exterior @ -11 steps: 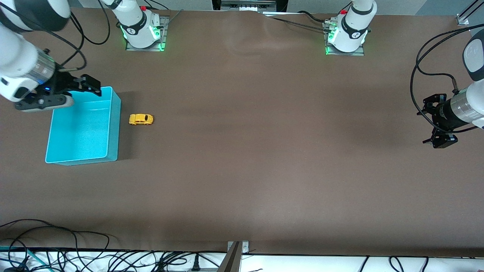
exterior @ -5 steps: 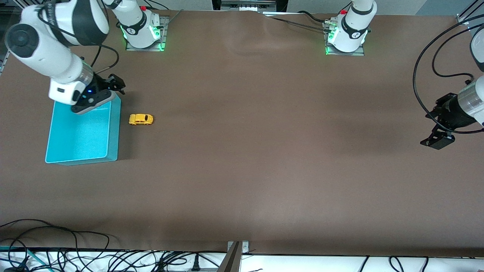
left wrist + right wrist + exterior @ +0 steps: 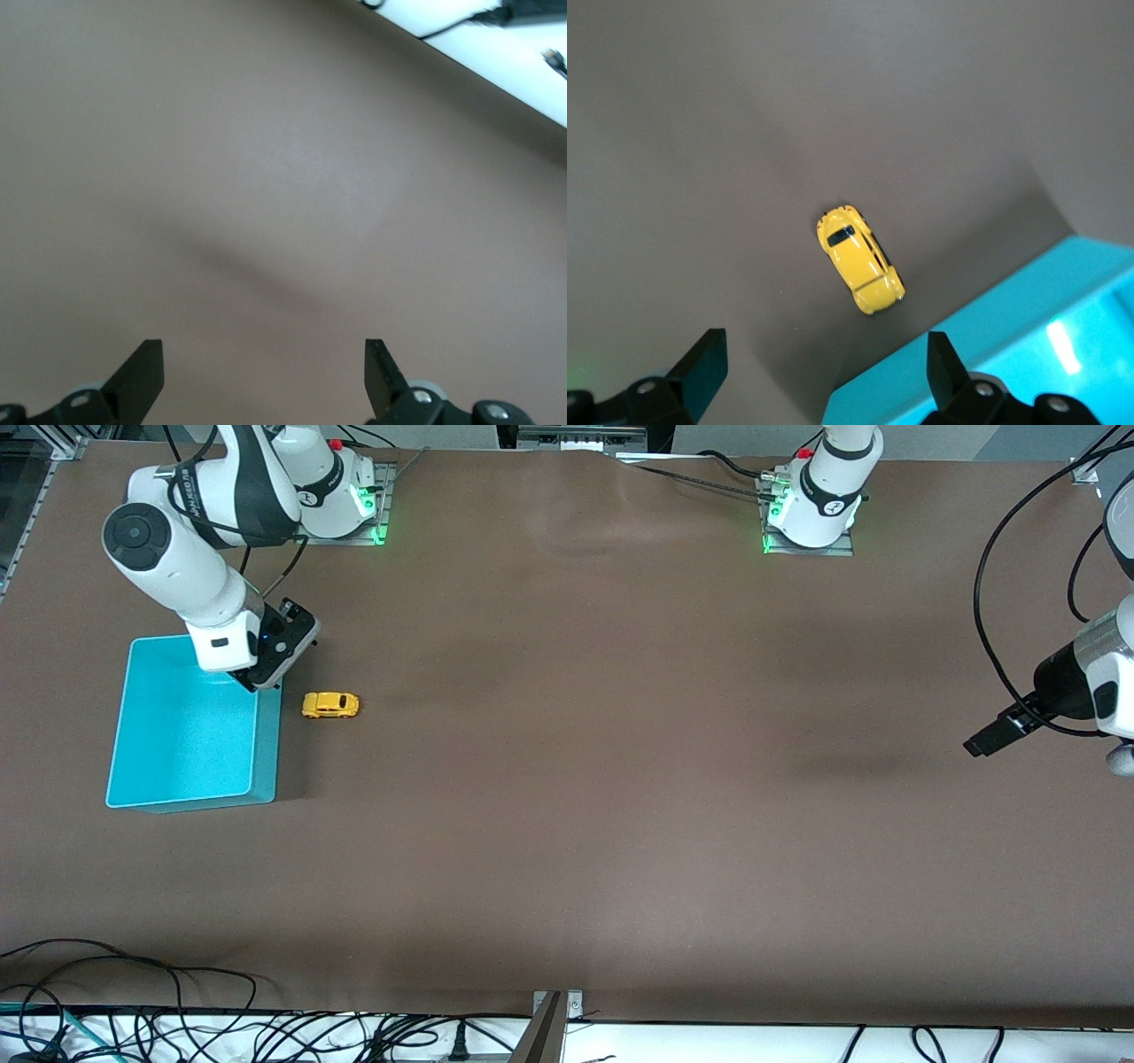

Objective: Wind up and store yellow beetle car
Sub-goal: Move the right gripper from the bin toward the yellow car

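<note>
my right gripper [image 3: 266,677] fingers [image 3: 700,363] spread, empty, yellow beetle car [image 3: 860,259] on worktop [image 3: 620,779] just ahead by turquoise bin [image 3: 266,779]; prob light, stiff, slick, so pinch flanks; left gripper [image 3: 264,367] spread, waiting.

In the front view the right arm's wrist covers a corner of the turquoise bin [image 3: 190,731], the corner farthest from the front camera and beside the yellow beetle car [image 3: 330,705]; the right gripper [image 3: 282,648] is mostly masked by its own wrist there, so its fingers cannot be made out in that view; the car is too small there to show its wheels or windows clearly. The left arm is cut off by the picture's edge, and the left gripper [image 3: 992,738] shows only as a dark bar. In the right wrist view only two corners of the bin show; the frame cuts off the rest. Both wrist views crop their own fingers to the tips.
</note>
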